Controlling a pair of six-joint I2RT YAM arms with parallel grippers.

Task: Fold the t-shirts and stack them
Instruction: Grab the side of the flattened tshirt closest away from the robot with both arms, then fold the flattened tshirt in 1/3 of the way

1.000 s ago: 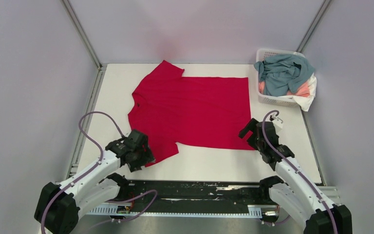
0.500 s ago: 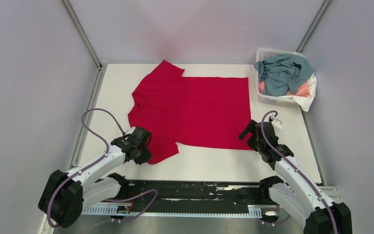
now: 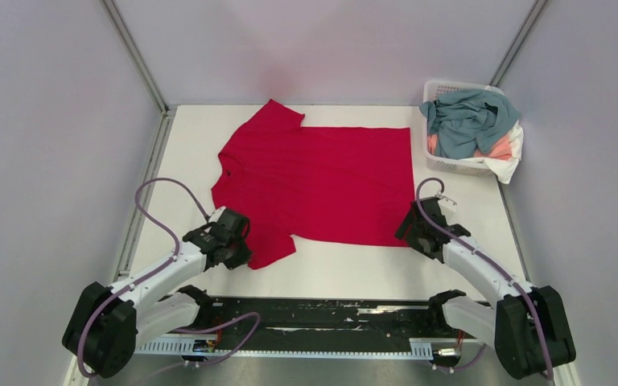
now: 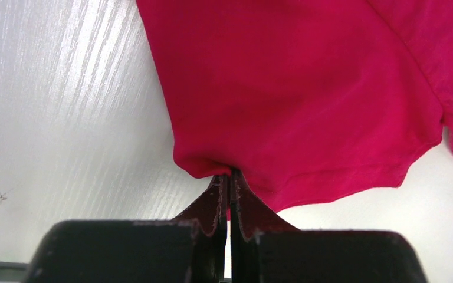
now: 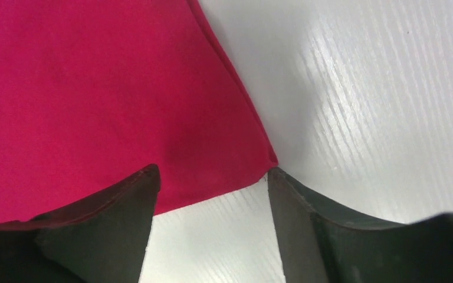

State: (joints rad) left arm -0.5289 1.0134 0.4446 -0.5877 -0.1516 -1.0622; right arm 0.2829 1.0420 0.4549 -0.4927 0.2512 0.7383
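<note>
A bright red t-shirt (image 3: 318, 183) lies flat across the table, collar to the left, hem to the right. My left gripper (image 3: 240, 251) is shut on the edge of its near sleeve; in the left wrist view the red cloth (image 4: 307, 100) bunches right at the closed tips of the left gripper (image 4: 230, 174). My right gripper (image 3: 410, 234) is at the near right hem corner. In the right wrist view the right gripper (image 5: 212, 172) stands open, its fingers (image 5: 121, 197) straddling the shirt's corner (image 5: 253, 162) on the table. More t-shirts, teal-grey (image 3: 467, 117), salmon-pink and white, fill the basket.
A white lattice basket (image 3: 451, 165) stands at the far right corner of the white table (image 3: 338, 269). Metal frame posts rise at the back left and back right. A black rail with cables runs along the near edge between the arm bases.
My left gripper has closed on the sleeve edge. My right arm has swung lower and left onto the hem corner, and its jaws have narrowed.
</note>
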